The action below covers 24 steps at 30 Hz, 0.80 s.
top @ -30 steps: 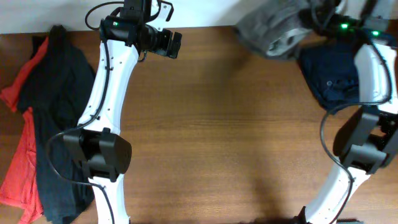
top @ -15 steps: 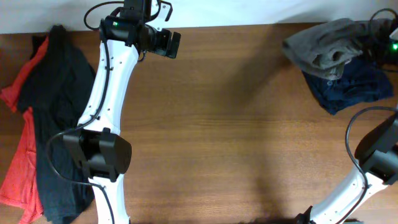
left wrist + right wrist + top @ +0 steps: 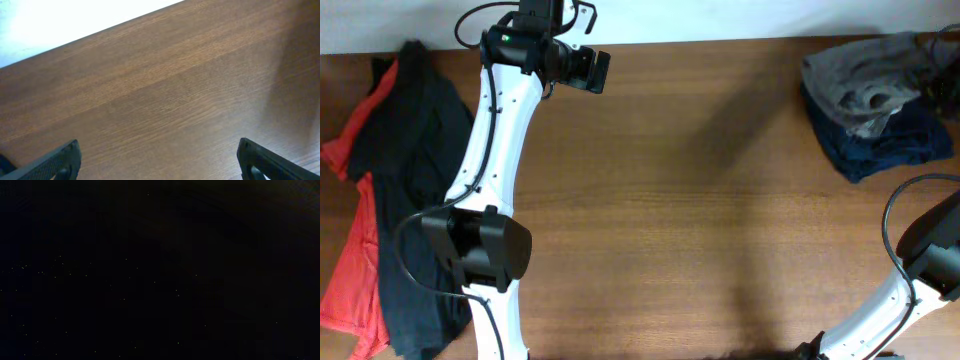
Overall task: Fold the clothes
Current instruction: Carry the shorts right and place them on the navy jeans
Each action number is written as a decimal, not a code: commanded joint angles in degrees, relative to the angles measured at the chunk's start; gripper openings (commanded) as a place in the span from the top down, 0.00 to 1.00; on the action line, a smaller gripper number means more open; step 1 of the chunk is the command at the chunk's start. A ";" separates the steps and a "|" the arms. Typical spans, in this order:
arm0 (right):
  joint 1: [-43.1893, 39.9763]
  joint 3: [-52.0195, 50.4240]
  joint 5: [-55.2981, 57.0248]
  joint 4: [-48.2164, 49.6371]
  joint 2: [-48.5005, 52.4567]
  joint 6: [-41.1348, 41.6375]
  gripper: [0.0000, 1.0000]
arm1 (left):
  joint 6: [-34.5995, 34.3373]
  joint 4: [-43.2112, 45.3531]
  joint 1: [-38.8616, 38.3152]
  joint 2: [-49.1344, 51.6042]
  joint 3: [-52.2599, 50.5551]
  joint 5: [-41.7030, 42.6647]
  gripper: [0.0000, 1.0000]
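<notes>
The taupe shorts lie bunched at the table's far right corner, on top of a navy garment. My right gripper is at the far right edge of the overhead view, mostly out of frame behind the shorts; its wrist view is fully dark, so its jaws do not show. My left gripper hovers near the table's far edge, left of centre. In the left wrist view its two black fingers are wide apart over bare wood, holding nothing.
A black garment lies over a red one along the table's left side. The brown wooden table shows between the two piles. The left arm's white links run down the left-centre.
The taupe shorts have moved right from the far centre-right to the far right corner, settling on the navy garment. The right arm swung right, partly out of frame. The left arm has not moved.
</notes>
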 commanded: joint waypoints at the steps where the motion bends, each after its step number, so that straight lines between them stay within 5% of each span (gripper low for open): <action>1: -0.15 1.64 4.35 -5.73 -3.13 -1.07 0.96 | -0.50 0.26 0.17 0.20 1.07 -0.22 0.01; 4: -0.20 1.64 11.76 -11.78 -3.13 0.70 0.96 | -0.50 0.20 0.15 0.20 1.07 -0.22 0.01; 6: -0.28 1.64 16.55 -14.27 -3.15 1.90 0.85 | -0.50 0.20 0.15 0.20 1.07 -0.22 0.01; 8: -0.28 1.64 22.60 -17.55 -3.13 2.10 0.35 | -0.50 0.20 0.15 0.20 1.07 -0.22 0.01; 10: -0.35 1.64 27.34 -20.13 -3.13 2.10 0.01 | -0.50 0.22 0.13 0.20 1.07 -0.17 0.01; 24: -3.50 5.14 24.98 -23.10 -10.23 -8.68 0.02 | -0.50 0.31 0.04 0.94 1.01 -0.17 0.01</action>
